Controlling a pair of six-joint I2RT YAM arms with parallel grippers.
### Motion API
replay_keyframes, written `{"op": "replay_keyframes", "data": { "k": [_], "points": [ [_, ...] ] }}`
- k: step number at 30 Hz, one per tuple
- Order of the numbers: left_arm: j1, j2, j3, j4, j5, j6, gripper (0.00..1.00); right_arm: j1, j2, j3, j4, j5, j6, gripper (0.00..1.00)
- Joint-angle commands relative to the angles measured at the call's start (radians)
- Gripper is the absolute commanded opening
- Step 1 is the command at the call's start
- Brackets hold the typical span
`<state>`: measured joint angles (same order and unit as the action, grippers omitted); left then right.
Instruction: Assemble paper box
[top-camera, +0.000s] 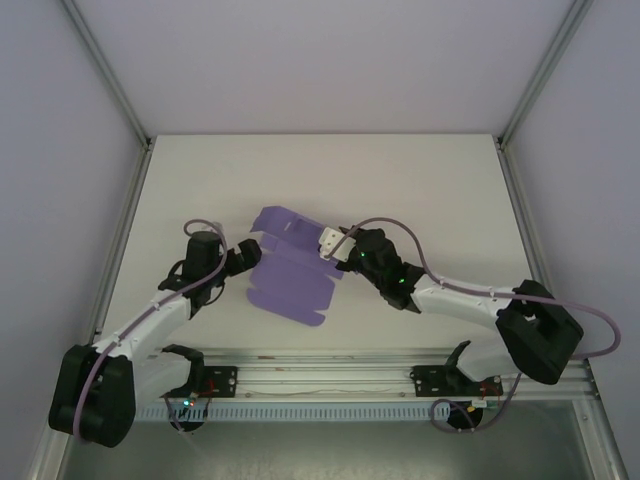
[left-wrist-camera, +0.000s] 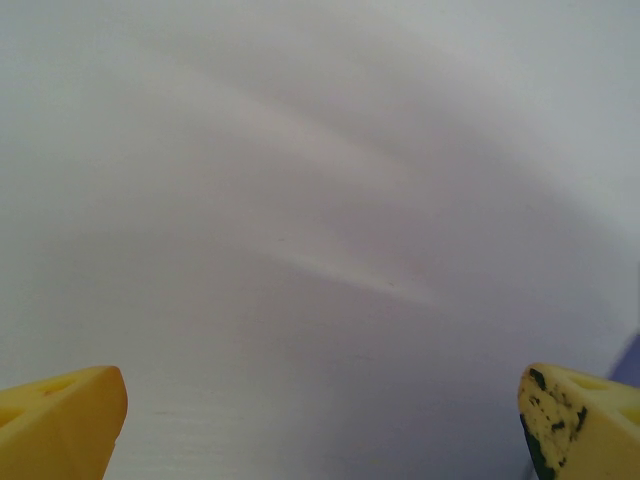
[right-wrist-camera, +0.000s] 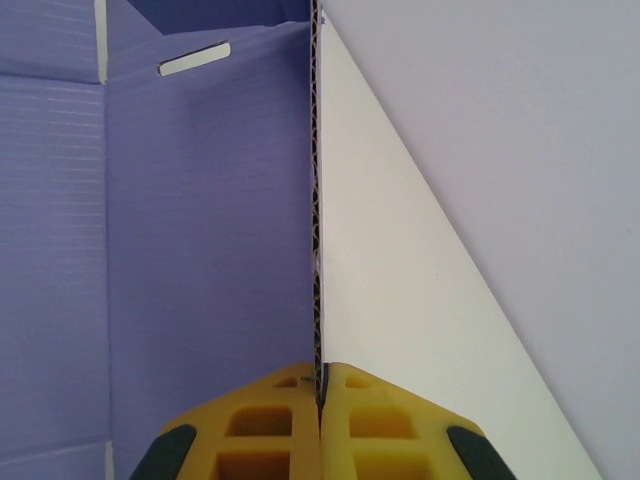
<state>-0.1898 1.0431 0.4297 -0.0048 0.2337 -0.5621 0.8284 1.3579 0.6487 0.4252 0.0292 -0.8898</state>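
Note:
The paper box (top-camera: 288, 270) is a flat purple die-cut sheet with flaps, lying mid-table and lifted at its right side. My right gripper (top-camera: 333, 243) is shut on the sheet's right edge. In the right wrist view the yellow fingers (right-wrist-camera: 280, 420) pinch the card edge-on at the right gripper (right-wrist-camera: 320, 385), with the paper box's purple face (right-wrist-camera: 200, 250) on the left and the white table top on the right. My left gripper (top-camera: 250, 255) sits at the sheet's left edge, open. In its own view the left gripper (left-wrist-camera: 320, 430) has its yellow fingertips (left-wrist-camera: 60, 420) wide apart over bare table.
White table (top-camera: 420, 200) inside a pale-walled enclosure with metal corner posts (top-camera: 110, 70). An aluminium rail (top-camera: 320, 365) with the arm bases runs along the near edge. A lilac cable (top-camera: 400, 232) loops over the right arm.

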Motion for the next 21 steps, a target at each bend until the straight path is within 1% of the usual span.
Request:
{"op": "replay_keyframes", "data": {
  "k": [1, 5, 7, 10, 14, 16, 19, 21],
  "points": [
    [0.0, -0.008, -0.022, 0.121, 0.109, 0.042, 1.0, 0.0, -0.02, 0.011, -0.004, -0.026, 0.034, 0.0],
    [-0.001, -0.006, -0.041, 0.205, 0.193, 0.049, 1.0, 0.001, -0.018, 0.022, -0.015, -0.041, 0.038, 0.0],
    [-0.006, 0.006, -0.039, 0.213, 0.187, 0.055, 1.0, 0.001, -0.013, 0.034, -0.031, -0.052, 0.037, 0.0],
    [-0.011, 0.027, -0.038, 0.233, 0.212, 0.073, 1.0, 0.0, -0.009, 0.041, -0.035, -0.067, 0.044, 0.0],
    [-0.022, 0.056, -0.046, 0.31, 0.278, 0.089, 0.99, 0.0, -0.015, 0.043, -0.019, -0.094, 0.054, 0.0],
    [-0.028, 0.077, -0.047, 0.339, 0.288, 0.088, 0.98, 0.001, -0.019, 0.045, -0.013, -0.107, 0.064, 0.0],
    [-0.033, 0.119, -0.039, 0.361, 0.326, 0.09, 0.9, 0.0, -0.023, 0.045, 0.001, -0.12, 0.072, 0.0],
    [-0.033, 0.141, -0.031, 0.371, 0.352, 0.088, 0.81, -0.002, -0.026, 0.044, 0.004, -0.126, 0.077, 0.0]
  ]
}}
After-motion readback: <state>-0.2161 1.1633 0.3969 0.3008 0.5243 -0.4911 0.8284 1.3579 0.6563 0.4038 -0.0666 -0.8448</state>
